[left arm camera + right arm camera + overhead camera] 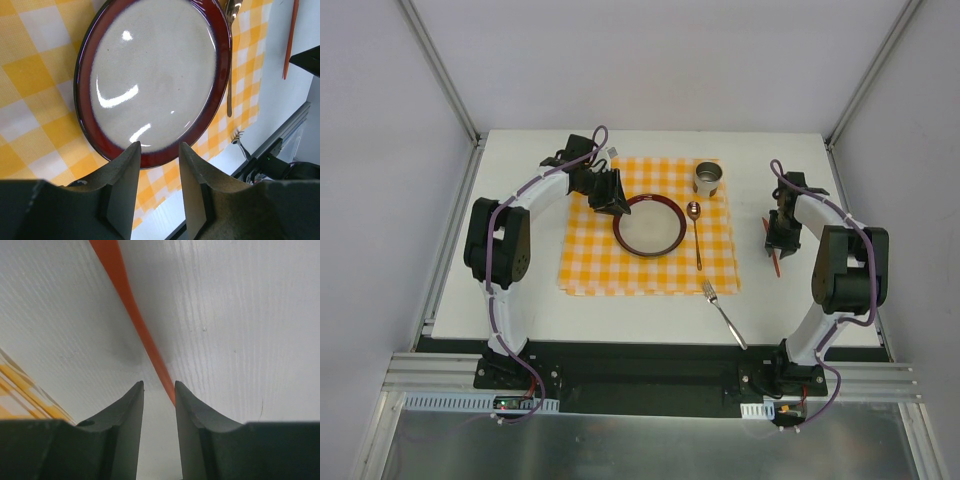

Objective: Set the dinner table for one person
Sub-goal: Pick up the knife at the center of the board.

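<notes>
On the dinner table (650,318) lies an orange-and-white checked cloth (588,262). It carries a red-rimmed plate (648,226), a spoon (696,238) right of the plate and a metal cup (708,179). A fork (724,312) lies slantwise off the cloth's near right corner. My left gripper (610,198) hovers at the plate's far left rim; in the left wrist view it (159,145) is open and empty, with the plate (155,75) just beyond its tips. My right gripper (778,240) stands over a thin orange stick (777,263) on the bare table. In the right wrist view it (158,383) is open, and the stick (132,305) ends at one fingertip.
Grey walls and metal posts close in the table at the back and sides. The table's right edge runs just beyond the right arm. In the left wrist view the spoon (229,95), the fork (239,139) and the orange stick (290,40) show past the plate.
</notes>
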`<move>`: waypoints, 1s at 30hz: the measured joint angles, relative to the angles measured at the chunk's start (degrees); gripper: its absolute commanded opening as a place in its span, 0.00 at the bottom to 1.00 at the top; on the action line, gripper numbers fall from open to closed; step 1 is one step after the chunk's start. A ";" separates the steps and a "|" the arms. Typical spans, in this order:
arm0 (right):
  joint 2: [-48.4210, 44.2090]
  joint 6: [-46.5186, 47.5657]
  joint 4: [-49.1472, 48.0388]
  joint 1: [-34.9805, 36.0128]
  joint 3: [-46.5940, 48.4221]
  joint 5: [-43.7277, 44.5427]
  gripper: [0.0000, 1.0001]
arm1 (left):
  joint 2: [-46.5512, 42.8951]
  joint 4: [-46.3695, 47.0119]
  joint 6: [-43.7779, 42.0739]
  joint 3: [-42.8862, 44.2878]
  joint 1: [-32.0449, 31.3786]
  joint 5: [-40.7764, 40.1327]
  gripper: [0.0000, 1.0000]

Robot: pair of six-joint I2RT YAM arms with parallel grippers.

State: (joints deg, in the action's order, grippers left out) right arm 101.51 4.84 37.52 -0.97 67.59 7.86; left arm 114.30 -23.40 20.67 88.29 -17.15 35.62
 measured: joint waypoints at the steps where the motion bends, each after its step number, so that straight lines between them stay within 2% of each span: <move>1: 0.15 -0.20 0.07 0.09 0.00 0.20 0.33 | 0.00 0.00 0.00 0.00 0.00 0.00 0.36; 26: 0.59 -2.47 1.73 0.48 -2.05 2.43 0.34 | 0.00 0.00 -0.02 -0.07 0.00 -0.02 0.36; 29: 0.59 -2.54 1.73 0.48 -2.05 2.40 0.29 | 0.00 0.00 -0.02 -0.11 0.00 -0.04 0.36; 30: 0.70 -2.60 1.70 0.48 -2.05 2.38 0.23 | 0.00 0.00 -0.02 -0.11 0.00 -0.04 0.36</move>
State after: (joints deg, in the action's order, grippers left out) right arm 102.21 2.24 39.22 -0.49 65.54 10.24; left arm 114.30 -23.40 20.64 88.18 -17.15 35.57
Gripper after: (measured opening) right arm 0.318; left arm 0.356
